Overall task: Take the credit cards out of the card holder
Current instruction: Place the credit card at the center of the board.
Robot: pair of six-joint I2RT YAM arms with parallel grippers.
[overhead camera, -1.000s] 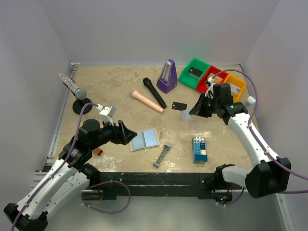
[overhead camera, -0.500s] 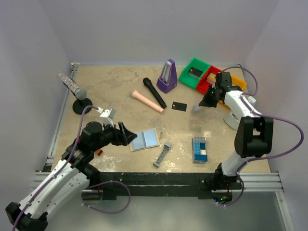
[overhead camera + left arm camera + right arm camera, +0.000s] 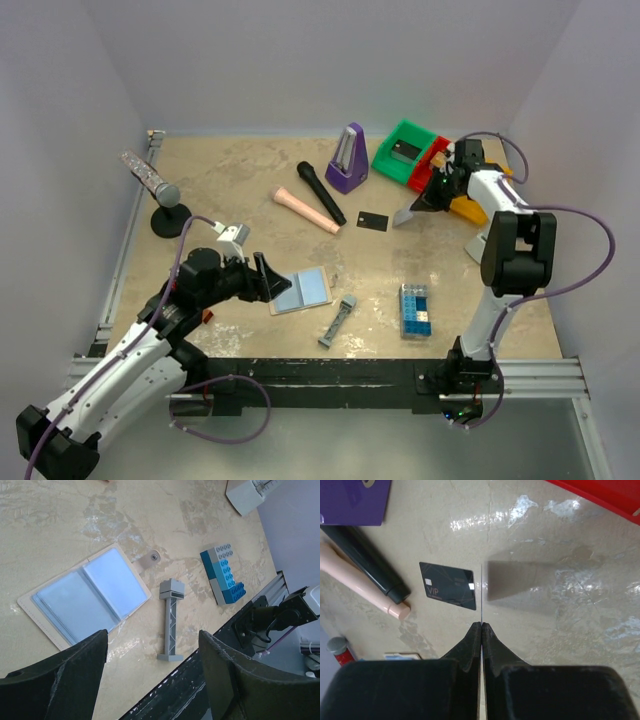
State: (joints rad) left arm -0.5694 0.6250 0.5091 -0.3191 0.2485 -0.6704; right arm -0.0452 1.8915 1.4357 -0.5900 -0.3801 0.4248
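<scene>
At the far right of the table (image 3: 230,200), just beside the red bin (image 3: 437,158), the right gripper (image 3: 415,207) has its jaws pressed together on a greyish credit card (image 3: 403,216). The card sticks out from the fingertips toward 8 o'clock in the overhead view. In the right wrist view that gripper (image 3: 481,627) pinches the card (image 3: 481,595) edge-on. It shows there only as a thin line running to 12 o'clock from the tips, with its shadow on the table at 3 o'clock. Whether its far edge touches the table cannot be told.

A black credit card (image 3: 371,221) marked VIP (image 3: 449,592) lies flat on the table at 9 o'clock of the held one, close but apart from it. It is outside the jaws.

Near the front edge, the card holder (image 3: 301,290) lies open and flat, with its two light-blue panels facing up. The left gripper (image 3: 268,280) sits at its 9 o'clock, jaws apart and gripping nothing. In the left wrist view the holder (image 3: 85,597) lies beyond the spread fingers (image 3: 55,680), mostly toward 11 o'clock, outside the gap between them. Whether cards sit in its sleeves cannot be told.

A grey bar-shaped piece (image 3: 170,625) lies at 3 o'clock of the holder, and a blue-and-white brick stack (image 3: 223,574) lies farther out the same way.
</scene>
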